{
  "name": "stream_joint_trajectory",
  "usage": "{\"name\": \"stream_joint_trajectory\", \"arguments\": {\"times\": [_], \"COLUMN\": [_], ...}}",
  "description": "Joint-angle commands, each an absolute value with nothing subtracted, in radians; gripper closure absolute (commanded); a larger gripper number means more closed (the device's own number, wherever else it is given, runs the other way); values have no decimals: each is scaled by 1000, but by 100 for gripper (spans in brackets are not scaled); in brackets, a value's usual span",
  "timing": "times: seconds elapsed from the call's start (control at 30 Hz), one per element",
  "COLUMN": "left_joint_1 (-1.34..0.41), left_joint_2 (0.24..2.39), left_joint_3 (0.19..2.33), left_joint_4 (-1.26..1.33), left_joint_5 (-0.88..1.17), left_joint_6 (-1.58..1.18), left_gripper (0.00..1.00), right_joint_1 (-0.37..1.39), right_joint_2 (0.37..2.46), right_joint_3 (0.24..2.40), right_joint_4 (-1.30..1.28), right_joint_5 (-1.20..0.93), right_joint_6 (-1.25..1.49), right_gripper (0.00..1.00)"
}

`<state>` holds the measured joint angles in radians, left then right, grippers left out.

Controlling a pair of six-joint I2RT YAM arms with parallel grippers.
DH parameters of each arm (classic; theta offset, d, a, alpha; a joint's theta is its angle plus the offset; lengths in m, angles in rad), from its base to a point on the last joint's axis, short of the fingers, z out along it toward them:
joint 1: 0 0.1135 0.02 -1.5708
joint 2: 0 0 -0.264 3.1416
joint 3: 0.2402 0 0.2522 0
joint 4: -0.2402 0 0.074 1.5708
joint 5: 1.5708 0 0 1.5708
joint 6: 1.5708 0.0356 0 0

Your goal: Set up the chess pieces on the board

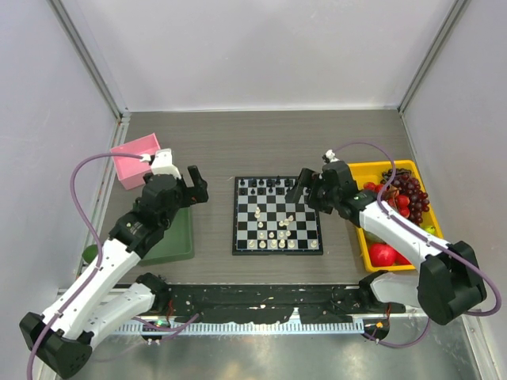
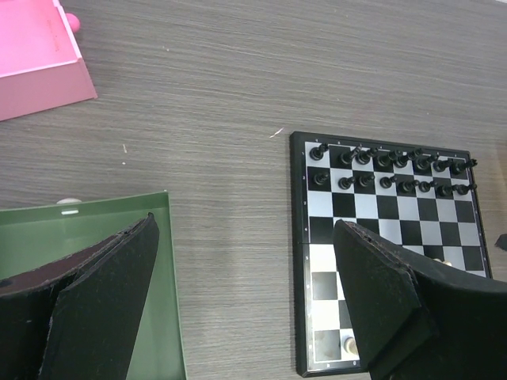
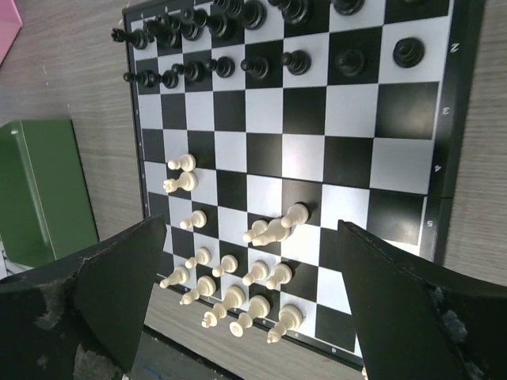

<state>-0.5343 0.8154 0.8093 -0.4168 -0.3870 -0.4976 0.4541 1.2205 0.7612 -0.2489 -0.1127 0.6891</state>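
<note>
The checkered board (image 1: 277, 216) lies mid-table. Black pieces (image 1: 265, 184) stand in its two far rows; they also show in the left wrist view (image 2: 396, 170) and the right wrist view (image 3: 230, 43). Cream-white pieces (image 1: 277, 233) stand scattered over the near half, several of them (image 3: 238, 289) bunched at the near rows. My left gripper (image 1: 198, 184) is open and empty, above the table between the green tray and the board's left edge (image 2: 297, 261). My right gripper (image 1: 299, 188) is open and empty, over the board's far right corner, with the white pieces between its fingers (image 3: 396, 301) in the wrist view.
A green tray (image 1: 178, 237) lies left of the board under my left arm. A pink box (image 1: 136, 158) sits at the far left. A yellow tray (image 1: 360, 170) with grapes and red fruit stands right of the board, under my right arm.
</note>
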Motion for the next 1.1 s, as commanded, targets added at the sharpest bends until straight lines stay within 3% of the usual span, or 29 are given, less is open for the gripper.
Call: {"name": "stream_joint_trajectory", "arguments": {"times": [0.0,0.23,0.57,0.8,1.07], "left_joint_1": [-532,-531,-531,-531,-531], "left_joint_2": [824,868,951,973,977], "left_joint_3": [815,837,908,908,917], "left_joint_4": [-365,-388,-452,-463,-508], "left_joint_5": [-413,-402,-365,-336,-336], "left_joint_6": [-526,-517,-511,-495,-483], "left_gripper": [1,0,0,0,0], "right_joint_1": [456,483,511,667,770], "right_joint_2": [1247,1181,1370,1489,1661], "right_joint_3": [843,854,972,1123,1288], "right_joint_4": [-233,-254,-336,-451,-528], "right_joint_5": [-177,41,-176,-74,-37], "right_joint_6": [687,612,519,440,422], "right_gripper": [5,5,4,0,22]}}
